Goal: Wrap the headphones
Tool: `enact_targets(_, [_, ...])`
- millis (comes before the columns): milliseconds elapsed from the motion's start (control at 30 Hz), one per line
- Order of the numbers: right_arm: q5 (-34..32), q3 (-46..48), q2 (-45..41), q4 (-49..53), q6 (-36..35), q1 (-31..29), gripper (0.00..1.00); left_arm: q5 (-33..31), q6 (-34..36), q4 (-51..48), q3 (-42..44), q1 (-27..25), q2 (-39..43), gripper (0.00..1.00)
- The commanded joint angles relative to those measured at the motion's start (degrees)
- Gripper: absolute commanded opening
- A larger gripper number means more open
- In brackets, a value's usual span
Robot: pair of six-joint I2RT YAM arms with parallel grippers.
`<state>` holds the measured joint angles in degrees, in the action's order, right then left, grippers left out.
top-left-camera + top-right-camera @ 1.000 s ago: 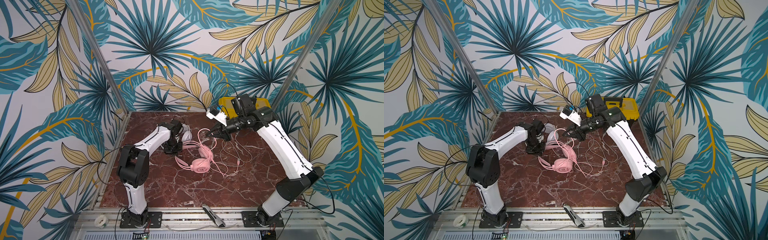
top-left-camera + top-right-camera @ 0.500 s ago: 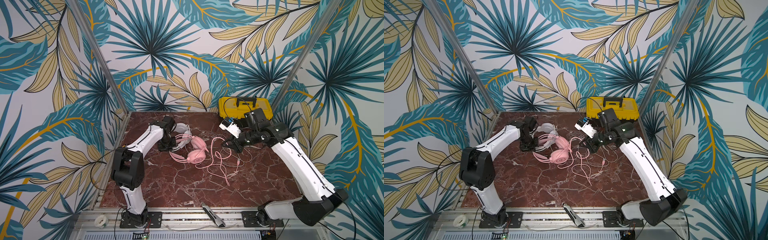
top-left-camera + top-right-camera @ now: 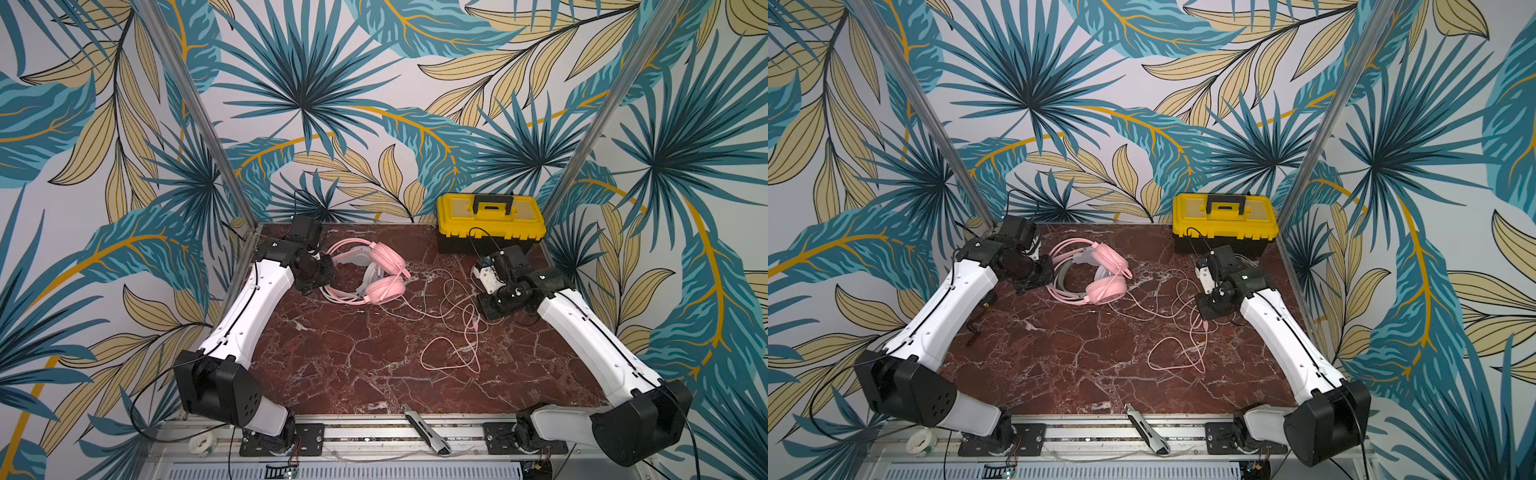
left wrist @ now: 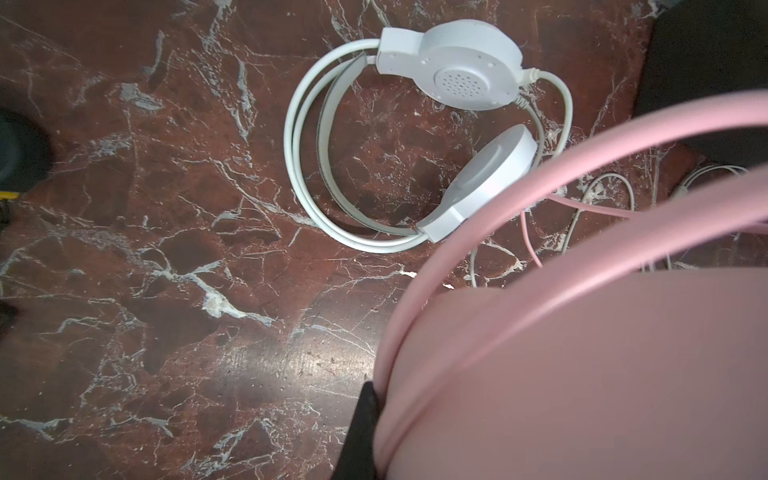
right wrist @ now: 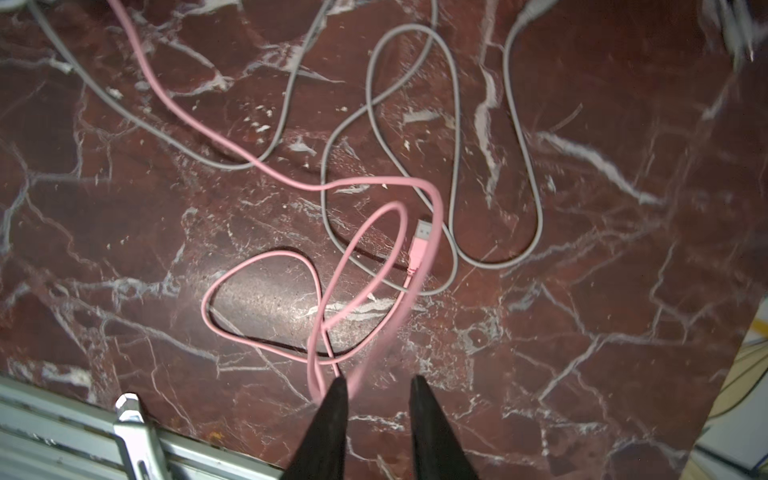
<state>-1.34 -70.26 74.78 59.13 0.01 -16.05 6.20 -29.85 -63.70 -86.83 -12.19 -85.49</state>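
Gripping pink headset (image 3: 384,270) by its band with left hand (image 3: 326,270), apparently, far left on table (image 3: 353,374), above white headset (image 4: 457,75). Holding right hand (image 5: 378,384) low, jaws parted, beside loose pink cable (image 5: 309,188).

**Hidden, cropped and blurred**

In the left wrist view the pink headset (image 4: 582,353) looms out of focus and runs off the edge. It covers one of the left fingers (image 4: 360,432) and part of an ear cup of the white headset (image 4: 449,62). In the right wrist view the pink cable (image 5: 315,357) smears beside the right fingers (image 5: 328,424), so contact cannot be told. The white cable (image 5: 539,216) leaves the view, and the box cutter (image 5: 133,432) is cropped. In both top views the white headset lies mostly under the pink one, and each arm's wrist covers its fingers.
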Motion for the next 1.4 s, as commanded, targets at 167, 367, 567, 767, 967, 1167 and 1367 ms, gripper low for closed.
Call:
enact_targets(167, [12.5, 10.7, -7.7, -26.0, 6.5, 0.0, 0.63, 11.4, 2.3, 2.4, -2.3, -0.1, 3.1, 0.00])
enact_targets(367, [29.1, 18.7, 0.0, -54.4, 16.1, -0.7, 0.67, 16.4, 4.1, 2.4, -3.1, -0.2, 3.9, 0.00])
enact_targets(567, [31.5, 17.1, 11.8, -67.1, 17.9, -4.5, 0.70, 20.5, 3.6, 2.4, -4.7, -0.2, 4.6, 0.00])
enact_targets(767, [33.3, 13.8, 20.8, -77.3, 17.4, -6.5, 0.70, 23.8, 3.2, 2.4, -4.9, -0.2, 5.6, 0.00])
enact_targets(967, [35.1, 9.2, 25.4, -80.1, 15.7, -10.4, 0.71, 27.1, 3.6, 2.4, -5.5, -0.7, 6.0, 0.00])
enact_targets(1167, [32.9, 10.6, 25.0, -83.5, 18.9, -11.6, 0.71, 20.3, 5.2, 2.4, -1.1, -0.4, 9.2, 0.00])
enact_targets(1367, [34.3, 11.0, 24.4, -83.8, 16.2, -12.6, 0.71, 22.4, 5.4, 2.4, 1.1, 0.4, 11.0, 0.00])
